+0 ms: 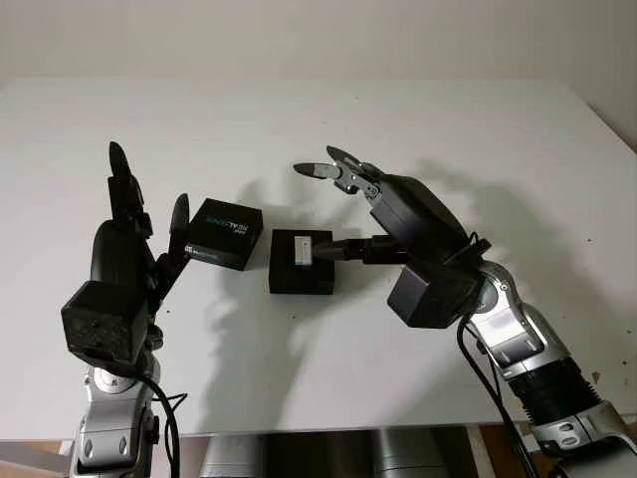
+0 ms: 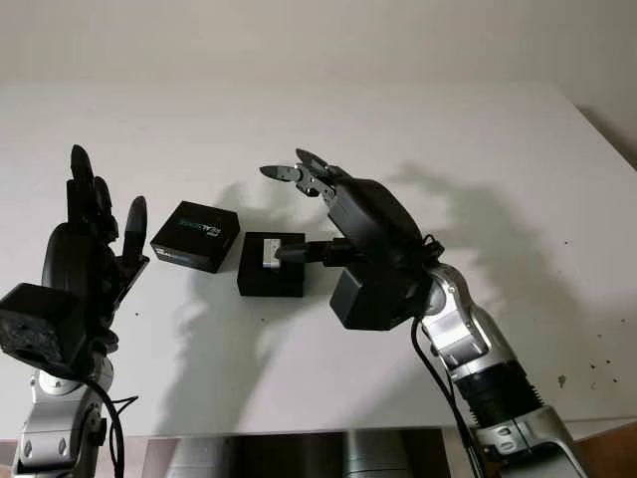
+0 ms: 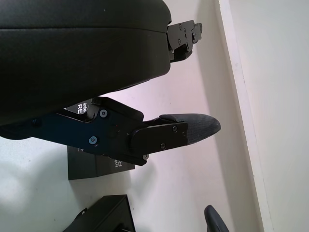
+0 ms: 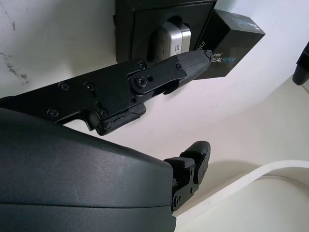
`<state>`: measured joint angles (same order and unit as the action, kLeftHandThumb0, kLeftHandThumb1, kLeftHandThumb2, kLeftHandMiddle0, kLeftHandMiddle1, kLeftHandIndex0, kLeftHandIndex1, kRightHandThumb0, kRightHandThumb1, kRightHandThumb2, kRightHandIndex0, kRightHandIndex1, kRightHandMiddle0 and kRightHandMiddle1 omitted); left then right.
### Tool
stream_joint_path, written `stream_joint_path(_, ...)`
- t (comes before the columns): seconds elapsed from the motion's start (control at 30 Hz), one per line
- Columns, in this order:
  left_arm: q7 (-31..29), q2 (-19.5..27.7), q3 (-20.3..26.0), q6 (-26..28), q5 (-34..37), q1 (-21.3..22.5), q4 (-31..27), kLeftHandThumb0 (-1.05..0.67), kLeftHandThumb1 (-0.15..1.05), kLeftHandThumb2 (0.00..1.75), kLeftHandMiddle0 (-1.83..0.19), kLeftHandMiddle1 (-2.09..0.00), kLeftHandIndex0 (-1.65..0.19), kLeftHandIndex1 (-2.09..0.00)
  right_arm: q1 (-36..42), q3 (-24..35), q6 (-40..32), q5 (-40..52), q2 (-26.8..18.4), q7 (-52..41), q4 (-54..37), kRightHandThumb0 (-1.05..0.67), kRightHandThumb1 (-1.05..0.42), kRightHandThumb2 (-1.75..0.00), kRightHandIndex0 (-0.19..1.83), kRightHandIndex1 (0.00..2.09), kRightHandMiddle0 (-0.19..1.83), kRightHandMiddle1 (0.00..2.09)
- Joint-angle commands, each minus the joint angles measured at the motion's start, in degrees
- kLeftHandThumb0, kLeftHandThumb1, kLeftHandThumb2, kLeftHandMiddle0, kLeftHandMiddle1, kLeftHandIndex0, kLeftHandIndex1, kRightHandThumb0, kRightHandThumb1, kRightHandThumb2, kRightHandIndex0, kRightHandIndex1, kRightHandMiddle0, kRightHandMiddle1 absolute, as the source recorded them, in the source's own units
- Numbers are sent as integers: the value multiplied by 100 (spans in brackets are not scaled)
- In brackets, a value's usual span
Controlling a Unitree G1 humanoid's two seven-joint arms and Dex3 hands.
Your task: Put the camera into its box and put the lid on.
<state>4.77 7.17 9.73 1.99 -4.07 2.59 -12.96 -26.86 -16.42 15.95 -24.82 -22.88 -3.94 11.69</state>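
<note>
The right robot hand [image 1: 343, 214] is above the middle of the counter [image 1: 299, 119], open and holding nothing. Its thumb lies low and points to the box [image 1: 302, 263]; the tip of the thumb is just over the right edge of the box. Its other two fingers [image 1: 328, 169] reach forward, higher, beyond the box. The box is black and has no cover on it. The silver camera [image 1: 301, 246] lies inside it, in the back part, and in the right wrist view the camera [image 4: 170, 41] sits in the hollow of the box just behind the thumb.

The lid [image 1: 225, 233], black with pale printed letters, lies on the counter just beside the box, on its left, slightly turned.

The left robot hand [image 1: 134, 224] is raised to the left of the lid, open, with its fingers pointing up and away from the robot. It holds nothing and is close to the lid without touching it.

The counter is white and plain. Behind it stands a pale wall [image 1: 318, 40].
</note>
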Motion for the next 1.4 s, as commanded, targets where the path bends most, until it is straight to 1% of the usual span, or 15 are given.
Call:
stream_joint_path(0.0, -5, 10, -6, -26, 0, 26, -17, -56, 105, 52, 18, -6, 19, 0, 98, 69, 45, -55, 66, 87, 96, -69, -95, -5, 16, 6, 32, 34)
stream_joint_path(0.23, -6, 6, -12, -63, -3, 43, 7, -56, 105, 52, 19, -5, 19, 0, 93, 8, 164, -315, 178, 312, 378, -70, -95, -5, 18, 6, 35, 34)
stream_joint_path(0.37, 7, 8, -9, -124, -18, 37, 32, -55, 105, 52, 18, -6, 19, 0, 75, 0, 190, -318, 251, 300, 501, -68, -95, -5, 17, 6, 34, 34)
stream_joint_path(0.53, 16, -1, -2, -66, -20, 38, 5, -56, 105, 52, 18, -5, 19, 0, 49, -26, 175, -353, 338, 299, 615, -68, -94, -5, 17, 5, 35, 35)
stream_joint_path(0.67, 34, 19, -1, -100, -64, 26, 18, -56, 105, 52, 17, -6, 19, 0, 27, -46, 295, -340, 385, 292, 749, -67, -93, -5, 17, 5, 35, 36)
stream_joint_path(0.9, 23, 17, 2, -56, -43, 40, 3, -55, 105, 52, 18, -5, 19, 0, 45, -90, 457, -381, 411, 274, 833, -68, -92, -5, 16, 5, 33, 40)
stream_joint_path(1.37, 9, 12, 5, -102, -21, 29, 10, -55, 105, 52, 18, -5, 19, -1, 47, -182, 484, -552, 466, 378, 1025, -70, -93, -6, 16, 5, 28, 51)
